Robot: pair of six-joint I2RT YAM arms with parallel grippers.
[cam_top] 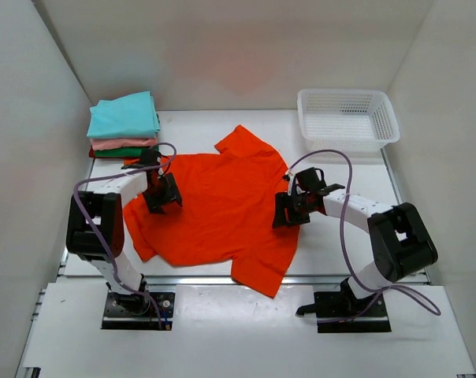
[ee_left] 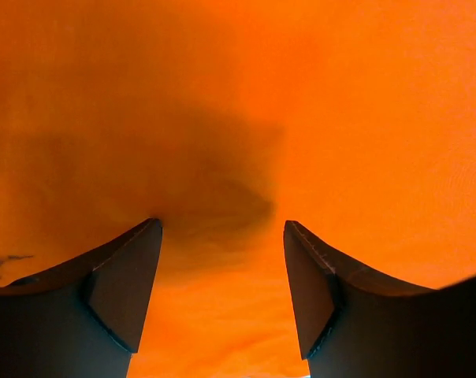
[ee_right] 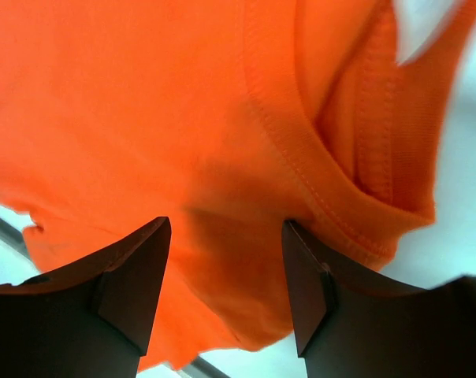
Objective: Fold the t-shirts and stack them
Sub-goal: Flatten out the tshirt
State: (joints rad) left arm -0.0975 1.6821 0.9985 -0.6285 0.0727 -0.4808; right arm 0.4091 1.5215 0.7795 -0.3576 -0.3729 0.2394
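Now we hold the left pincer (cam_top: 161, 195) and right pincer (cam_top: 290, 210) spread over the orange t-shirt (cam_top: 222, 216); folding looks about to start, so its edges need pinching next.

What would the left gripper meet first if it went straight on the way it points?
The orange-red cloth t-shirt, filling the wrist view beyond the open left gripper; it seems near, but depth is unclear.

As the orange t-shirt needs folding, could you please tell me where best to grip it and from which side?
Probably at the collar end of the orange t-shirt, on the right, coming down from above with the right gripper: the shirt lies flat, and the ribbed neckline edge gives fingers something to pinch.
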